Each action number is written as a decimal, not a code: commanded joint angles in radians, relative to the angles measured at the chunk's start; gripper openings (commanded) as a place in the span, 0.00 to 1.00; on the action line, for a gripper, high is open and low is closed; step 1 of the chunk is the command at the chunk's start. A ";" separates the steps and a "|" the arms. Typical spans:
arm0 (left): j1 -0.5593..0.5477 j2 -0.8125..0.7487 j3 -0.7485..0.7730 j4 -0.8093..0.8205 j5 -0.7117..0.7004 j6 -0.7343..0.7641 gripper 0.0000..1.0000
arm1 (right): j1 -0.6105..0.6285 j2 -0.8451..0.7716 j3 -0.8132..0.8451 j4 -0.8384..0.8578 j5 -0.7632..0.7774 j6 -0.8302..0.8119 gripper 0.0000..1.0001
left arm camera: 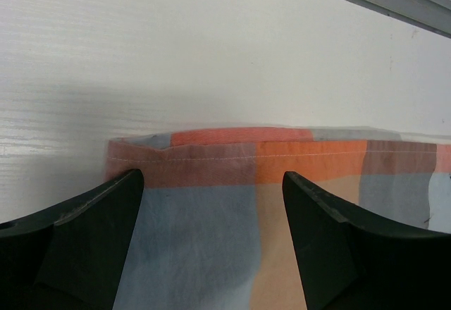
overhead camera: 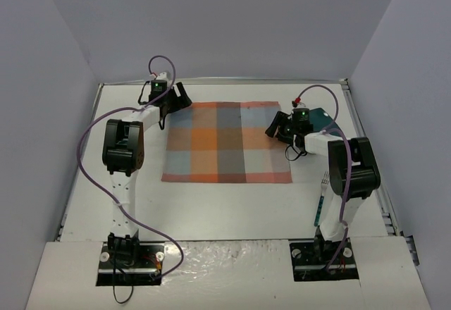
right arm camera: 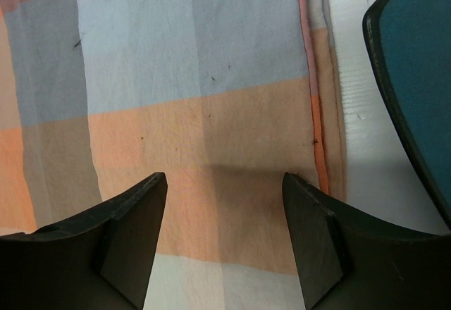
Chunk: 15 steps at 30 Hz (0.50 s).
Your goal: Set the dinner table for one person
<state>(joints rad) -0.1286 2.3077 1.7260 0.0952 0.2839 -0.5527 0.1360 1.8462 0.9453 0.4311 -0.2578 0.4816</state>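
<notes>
The dinner table (overhead camera: pixel 211 208) is a white tabletop with an orange, blue and grey plaid placemat (overhead camera: pixel 225 141) lying flat in its middle. My left gripper (overhead camera: pixel 181 100) is at the mat's far left corner. In the left wrist view it (left arm camera: pixel 211 183) stands open just above the hemmed edge of the cloth (left arm camera: pixel 232 183), holding nothing. My right gripper (overhead camera: pixel 275 125) hovers over the mat's right edge. In the right wrist view it (right arm camera: pixel 224 183) is open over an orange square of the placemat (right arm camera: pixel 211 127), with nothing between its jaws.
A teal plate (overhead camera: pixel 321 118) lies on the table to the right of the mat, partly behind my right arm; its rim (right arm camera: pixel 416 77) shows in the right wrist view. A fork with a teal handle (overhead camera: pixel 323 196) lies by the right arm's base. Grey walls surround the table.
</notes>
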 commanded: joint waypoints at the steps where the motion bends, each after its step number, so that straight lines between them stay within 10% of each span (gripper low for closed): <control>1: 0.004 -0.077 0.049 0.058 -0.024 0.051 0.77 | -0.009 -0.064 0.060 -0.018 0.023 -0.025 0.64; 15: -0.087 -0.401 0.157 -0.313 -0.145 0.194 0.97 | -0.051 -0.481 -0.011 -0.116 0.187 0.032 0.77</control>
<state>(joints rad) -0.1576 2.1717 1.8000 -0.1134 0.2269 -0.4418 0.1235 1.5485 0.9663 0.2995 -0.1608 0.4707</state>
